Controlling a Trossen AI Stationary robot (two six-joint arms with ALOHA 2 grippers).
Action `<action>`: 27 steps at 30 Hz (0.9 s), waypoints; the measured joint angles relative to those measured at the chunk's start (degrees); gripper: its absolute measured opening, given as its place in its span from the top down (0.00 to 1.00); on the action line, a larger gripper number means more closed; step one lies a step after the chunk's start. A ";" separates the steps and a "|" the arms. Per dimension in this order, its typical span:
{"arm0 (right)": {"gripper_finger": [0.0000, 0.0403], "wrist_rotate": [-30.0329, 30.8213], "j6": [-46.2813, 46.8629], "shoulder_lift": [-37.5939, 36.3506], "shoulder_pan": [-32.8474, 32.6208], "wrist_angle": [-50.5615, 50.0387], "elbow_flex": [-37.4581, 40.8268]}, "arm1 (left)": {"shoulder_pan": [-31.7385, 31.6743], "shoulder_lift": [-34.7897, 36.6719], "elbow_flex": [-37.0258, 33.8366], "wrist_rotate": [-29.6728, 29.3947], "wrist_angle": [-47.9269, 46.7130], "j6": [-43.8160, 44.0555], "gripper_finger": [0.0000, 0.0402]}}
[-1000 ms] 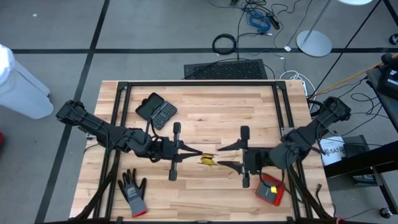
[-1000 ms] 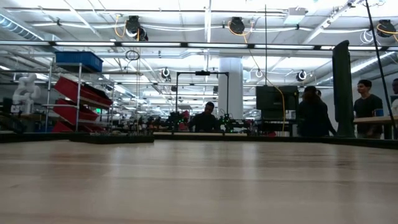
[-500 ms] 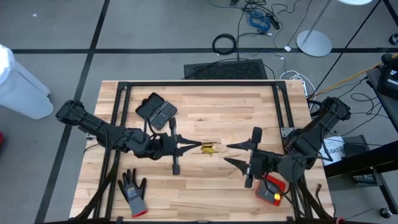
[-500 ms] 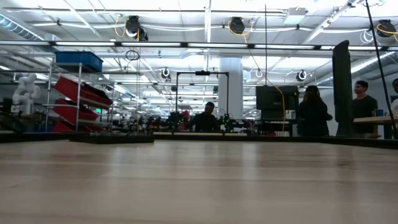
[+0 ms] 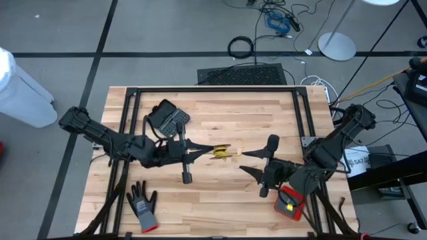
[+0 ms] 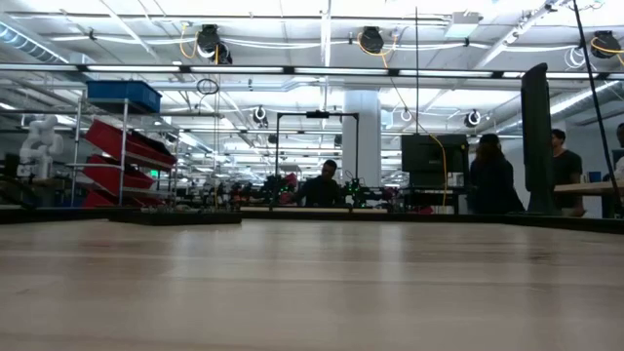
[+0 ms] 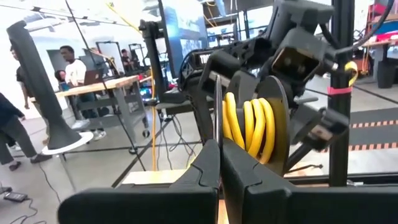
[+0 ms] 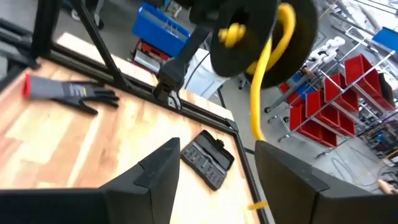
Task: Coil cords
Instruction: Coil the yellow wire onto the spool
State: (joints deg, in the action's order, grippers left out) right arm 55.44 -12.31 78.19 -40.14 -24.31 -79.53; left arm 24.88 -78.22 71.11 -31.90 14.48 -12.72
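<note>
Where the thin yellow cord (image 5: 222,151) hangs in several loops above the middle of the pale wooden table (image 5: 220,200), it sits right at the tip of the left gripper (image 5: 197,151), whose dark fingers are pressed together on it. In the left wrist view the yellow loops (image 7: 250,124) rise just beyond those closed fingers, against a small black round part (image 7: 273,121); the right wrist view shows that black disc (image 8: 261,28) with a strand of cord running down from it. Across a short gap from the cord, the right gripper (image 5: 252,162) stands with its fingers spread wide, holding nothing. Behind the left gripper's arm lies an open black case of small tool bits. A grey knitted glove with a red cuff (image 5: 143,205) lies nearer the table's front edge. Beside the right arm sits a red and yellow boxy tool (image 5: 290,202).
</note>
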 joint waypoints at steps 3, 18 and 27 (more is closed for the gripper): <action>0.51 0.15 -0.65 0.69 0.50 -0.59 0.01 | 0.40 0.38 0.00 0.04 0.02 -0.01 1.00; 0.51 -0.38 -1.85 1.54 4.21 -0.64 0.02 | 0.37 0.46 0.00 -1.36 0.48 -2.52 1.00; 0.51 -1.47 -2.97 1.58 4.18 -1.14 0.02 | 0.58 0.44 0.00 -1.42 0.05 -6.24 1.00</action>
State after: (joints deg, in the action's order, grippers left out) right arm 53.97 -15.29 79.78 -35.97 -25.45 -79.50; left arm 25.47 -77.78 71.11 -33.32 14.53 -18.96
